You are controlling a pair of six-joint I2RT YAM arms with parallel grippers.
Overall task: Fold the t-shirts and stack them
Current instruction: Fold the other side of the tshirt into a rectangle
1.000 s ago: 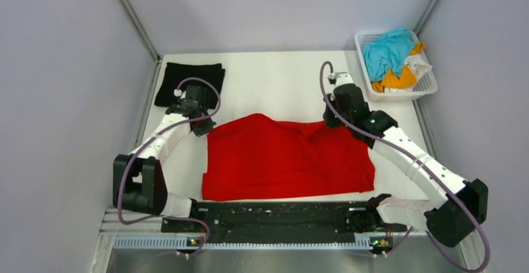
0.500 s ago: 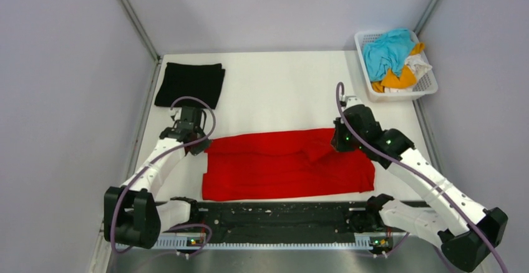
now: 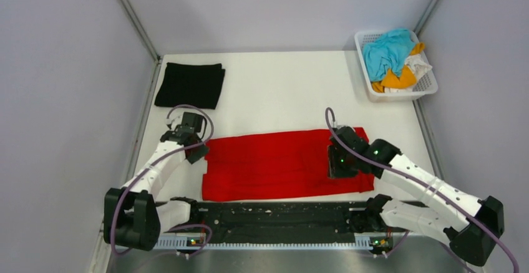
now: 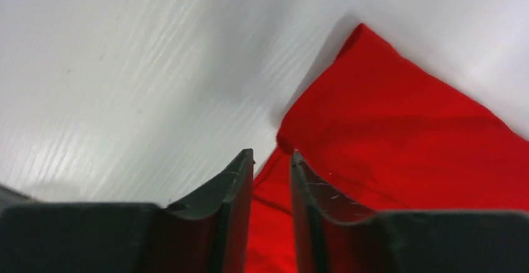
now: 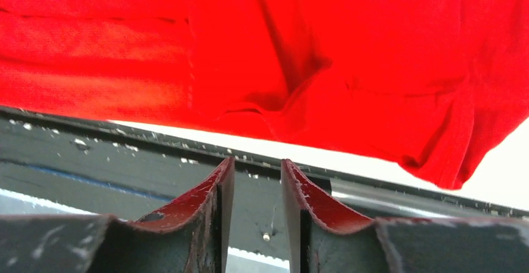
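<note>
The red t-shirt (image 3: 274,164) lies folded into a long band near the table's front edge. My left gripper (image 3: 199,153) sits at its left end, jaws a narrow gap apart. In the left wrist view the gripper (image 4: 272,154) hovers over the shirt's corner (image 4: 405,136), and red cloth shows through the gap. My right gripper (image 3: 337,167) rests over the shirt's right part, jaws slightly open. In the right wrist view the gripper (image 5: 257,161) has nothing between its fingers, and the red shirt (image 5: 312,48) lies beyond. The black t-shirt (image 3: 190,85) lies folded at the back left.
A white lattice basket (image 3: 399,95) at the back right holds blue, orange and white clothes (image 3: 387,52). The black base rail (image 3: 274,214) runs along the near edge, close under the right gripper (image 5: 93,154). Grey walls close in both sides.
Both grippers carried the red shirt's far edge toward the front, folding it into a narrower band. Their jaws then parted and released the cloth.
</note>
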